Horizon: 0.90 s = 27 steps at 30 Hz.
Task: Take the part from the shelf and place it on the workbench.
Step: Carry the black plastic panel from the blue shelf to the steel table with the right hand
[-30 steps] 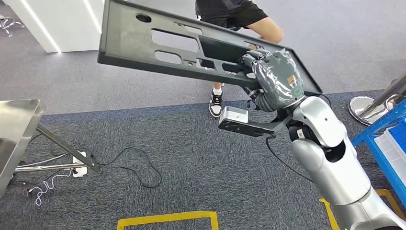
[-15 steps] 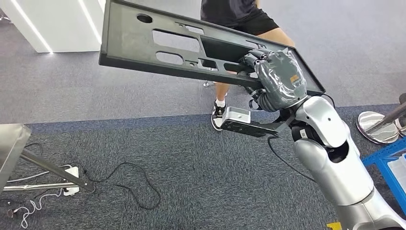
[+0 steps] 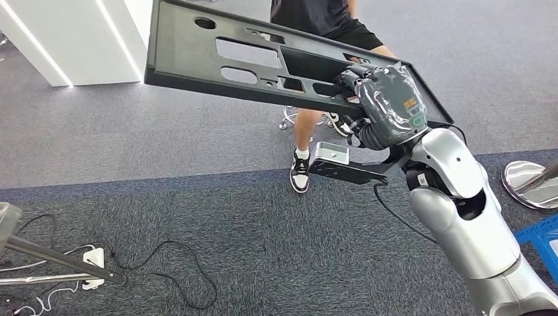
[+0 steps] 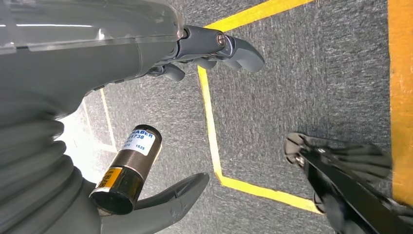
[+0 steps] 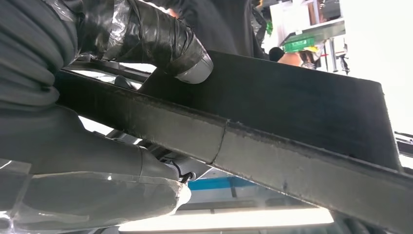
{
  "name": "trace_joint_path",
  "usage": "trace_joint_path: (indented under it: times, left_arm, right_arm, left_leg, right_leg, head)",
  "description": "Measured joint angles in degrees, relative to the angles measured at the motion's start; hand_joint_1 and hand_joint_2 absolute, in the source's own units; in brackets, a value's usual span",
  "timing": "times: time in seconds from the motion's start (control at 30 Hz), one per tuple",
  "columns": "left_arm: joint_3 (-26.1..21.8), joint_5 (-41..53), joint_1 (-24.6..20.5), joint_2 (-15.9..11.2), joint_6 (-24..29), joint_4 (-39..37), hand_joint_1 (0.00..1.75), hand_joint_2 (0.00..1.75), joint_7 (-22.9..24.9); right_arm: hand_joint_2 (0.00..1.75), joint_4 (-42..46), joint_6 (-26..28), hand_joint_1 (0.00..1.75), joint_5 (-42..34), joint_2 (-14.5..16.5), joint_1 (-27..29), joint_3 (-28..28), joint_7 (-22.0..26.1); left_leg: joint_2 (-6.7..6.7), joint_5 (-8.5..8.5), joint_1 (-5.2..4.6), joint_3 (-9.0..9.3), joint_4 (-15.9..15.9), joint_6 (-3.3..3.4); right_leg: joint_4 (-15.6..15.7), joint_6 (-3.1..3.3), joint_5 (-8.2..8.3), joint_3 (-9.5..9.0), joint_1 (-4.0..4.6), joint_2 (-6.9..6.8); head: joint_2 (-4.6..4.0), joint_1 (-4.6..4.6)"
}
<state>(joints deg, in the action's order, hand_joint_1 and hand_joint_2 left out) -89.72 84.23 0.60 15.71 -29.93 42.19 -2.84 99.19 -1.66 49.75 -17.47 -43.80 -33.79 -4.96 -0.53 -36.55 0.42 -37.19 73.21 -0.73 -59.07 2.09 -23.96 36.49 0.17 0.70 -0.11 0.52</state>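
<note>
The part is a long flat black panel (image 3: 197, 59) with several cut-outs, held high in the air in the head view and tilted down toward me. My right hand (image 3: 388, 105) grips it near its right end, fingers through a cut-out. In the right wrist view the thumb (image 5: 97, 195) and taped fingers (image 5: 160, 44) clamp the panel's (image 5: 302, 126) edge. My left hand (image 4: 160, 58) hangs over the carpet with fingers apart and nothing in it.
A person (image 3: 316, 26) in dark shorts and sneakers sits just behind the panel. A metal table leg (image 3: 59, 260), a power strip (image 3: 92, 260) and loose cables lie at lower left. A round metal base (image 3: 530, 184) and a blue shelf corner (image 3: 543, 234) sit at right. Yellow floor tape (image 4: 209, 126) marks the carpet.
The whole view has swung: the steel table slid out at left and the blue shelf moved off right. The panel stays in my right hand, a little further right in frame.
</note>
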Motion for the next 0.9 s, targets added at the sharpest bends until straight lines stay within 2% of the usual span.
trace_joint_path:
  times: [0.03,0.1,0.13,0.17,0.23,0.37,0.7,0.77,0.83,0.9]
  left_arm:
    - [0.0,-0.02,0.01,0.03,-0.08,0.09,0.0,1.75,0.0]
    - [-0.01,-0.02,0.02,0.09,-0.23,0.36,0.0,1.75,0.0]
    - [-0.02,-0.01,0.0,0.13,-0.27,0.51,0.0,1.75,0.0]
    - [-0.02,-0.01,-0.01,0.16,-0.3,0.66,0.0,1.75,0.0]
    - [-0.03,0.02,0.06,0.24,-0.32,0.92,0.0,1.75,0.0]
    - [-0.02,0.07,0.12,0.42,-0.32,1.25,0.0,1.75,0.0]
    - [0.0,0.37,-0.02,0.74,-0.24,1.34,0.0,1.75,-0.21]
    - [0.0,0.41,-0.03,0.73,-0.07,1.35,0.0,1.75,-0.25]
    - [0.0,0.25,-0.03,0.73,0.19,1.36,0.0,1.75,-0.2]
    - [0.0,-0.31,-0.05,0.73,0.75,1.33,0.0,1.75,0.19]
  right_arm:
    - [1.75,0.0,-0.02,1.75,0.0,-0.01,0.0,0.0,-0.01]
    - [1.75,-0.02,-0.05,1.75,-0.01,-0.02,-0.06,0.0,-0.01]
    - [1.75,-0.06,-0.06,1.75,-0.02,-0.03,-0.13,0.01,-0.01]
    - [1.75,-0.1,-0.07,1.75,-0.04,-0.03,-0.18,0.01,-0.01]
    - [1.75,-0.22,-0.1,1.75,-0.06,-0.04,-0.17,0.03,-0.01]
    - [1.75,-0.42,-0.11,1.75,-0.07,-0.1,-0.35,0.14,-0.01]
    - [1.75,-0.5,-0.26,1.75,-0.07,-0.1,-0.53,0.17,0.08]
    - [1.75,-0.51,-0.43,1.75,-0.05,-0.09,-0.55,0.17,0.28]
    - [1.75,-0.51,-0.61,1.75,0.19,-0.09,-0.51,0.15,0.56]
    - [1.75,-0.52,-0.64,1.75,0.86,-0.09,-0.39,0.07,0.75]
  left_leg:
    - [0.04,1.75,0.0,-0.3,-1.32,0.09]
    - [0.07,7.46,-0.15,1.28,-8.13,0.71]
    - [0.08,9.29,-0.35,2.09,-11.28,1.08]
    - [0.09,10.38,-0.57,2.64,-13.38,1.48]
    - [0.08,10.74,-0.85,2.69,-14.67,1.88]
    - [-0.05,11.43,-0.89,2.68,-15.09,1.63]
    - [-0.06,11.5,-0.93,2.49,-14.99,2.19]
    - [-0.09,11.47,-1.11,2.38,-14.82,2.58]
    - [-0.16,11.88,-1.04,2.68,-15.51,3.27]
    - [-0.24,12.8,-0.59,3.48,-17.13,3.76]
  right_leg:
    - [-0.05,0.0,-0.38,-0.46,0.06,0.03]
    - [-0.08,-0.09,-1.14,-1.49,0.12,0.06]
    - [-0.06,-0.19,-1.35,-1.8,0.11,0.09]
    - [-0.04,-0.39,-1.47,-1.85,0.08,0.14]
    - [-0.04,-0.79,-1.59,-1.67,0.09,0.22]
    - [0.07,-0.93,-1.65,-1.57,0.11,0.13]
    - [0.49,-1.66,-1.25,-1.63,0.01,0.11]
    - [0.71,-2.09,-1.06,-1.71,-0.21,0.07]
    - [0.98,-2.64,-0.91,-1.9,-0.3,-0.02]
    - [-0.56,-2.93,-2.3,-1.39,-0.21,-0.14]
  head:
    - [0.0,0.0]
    - [0.0,0.03]
    - [0.0,0.04]
    - [0.0,0.04]
    - [0.0,0.03]
    - [0.0,0.11]
    - [0.0,0.11]
    - [0.0,0.1]
    - [0.0,0.09]
    - [0.0,0.11]
